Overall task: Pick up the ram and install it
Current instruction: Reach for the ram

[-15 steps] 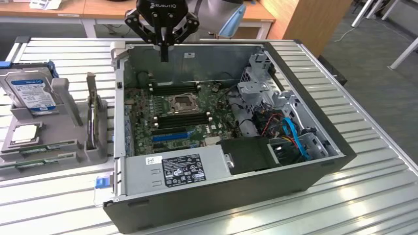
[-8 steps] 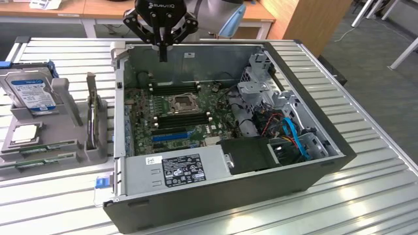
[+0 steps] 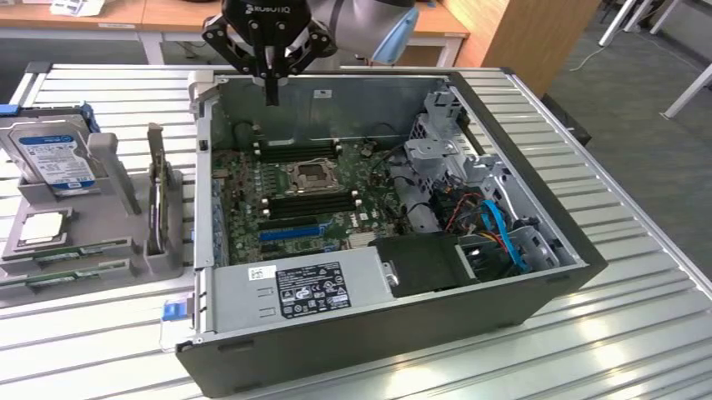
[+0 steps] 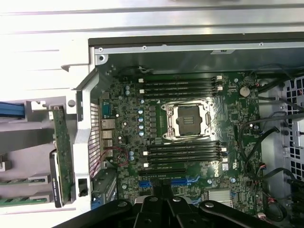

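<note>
Two ram sticks, thin and green, lie in the grey holder at the exterior view's left, one (image 3: 80, 248) behind the other (image 3: 62, 275); their ends (image 4: 21, 180) also appear in the wrist view. My gripper (image 3: 270, 98) hangs over the far part of the open computer case (image 3: 389, 333), well away from the ram. Its dark fingers (image 4: 161, 202) are shut together with nothing between them. Below it lies the green motherboard (image 4: 128, 142) with black memory slots (image 4: 180, 85) on one side of the CPU socket (image 4: 186, 121) and further slots (image 4: 183, 152) on the other.
In the grey holder (image 3: 106, 167) stand a blue-labelled hard drive (image 3: 50, 154), a processor chip (image 3: 42, 227) and an upright green expansion card (image 3: 156, 192). Inside the case are a power supply (image 3: 300, 287), a drive cage (image 3: 445, 150) and blue cables (image 3: 501, 229). The case sits on a slatted metal table (image 3: 623, 317).
</note>
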You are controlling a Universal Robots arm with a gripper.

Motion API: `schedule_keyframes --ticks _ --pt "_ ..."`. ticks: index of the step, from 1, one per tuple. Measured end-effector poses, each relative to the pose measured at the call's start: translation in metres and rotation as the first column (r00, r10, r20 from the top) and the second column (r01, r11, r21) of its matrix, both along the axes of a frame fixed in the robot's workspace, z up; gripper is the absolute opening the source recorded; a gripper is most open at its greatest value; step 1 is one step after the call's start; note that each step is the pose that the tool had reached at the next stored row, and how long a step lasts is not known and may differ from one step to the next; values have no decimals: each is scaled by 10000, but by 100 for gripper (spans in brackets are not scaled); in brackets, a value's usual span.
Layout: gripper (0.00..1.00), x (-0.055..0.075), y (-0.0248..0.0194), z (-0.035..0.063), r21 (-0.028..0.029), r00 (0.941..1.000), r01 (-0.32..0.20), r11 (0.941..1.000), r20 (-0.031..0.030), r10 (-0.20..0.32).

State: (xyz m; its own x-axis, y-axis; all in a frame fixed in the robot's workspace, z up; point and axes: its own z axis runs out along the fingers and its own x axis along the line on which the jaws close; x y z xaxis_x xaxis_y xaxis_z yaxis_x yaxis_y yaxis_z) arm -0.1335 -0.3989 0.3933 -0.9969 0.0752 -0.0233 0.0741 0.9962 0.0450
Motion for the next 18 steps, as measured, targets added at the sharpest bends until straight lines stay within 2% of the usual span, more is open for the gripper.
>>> schedule_keyframes --ticks 18 --pt "10 -209 0 0 0 10000 0 10000 0 0"
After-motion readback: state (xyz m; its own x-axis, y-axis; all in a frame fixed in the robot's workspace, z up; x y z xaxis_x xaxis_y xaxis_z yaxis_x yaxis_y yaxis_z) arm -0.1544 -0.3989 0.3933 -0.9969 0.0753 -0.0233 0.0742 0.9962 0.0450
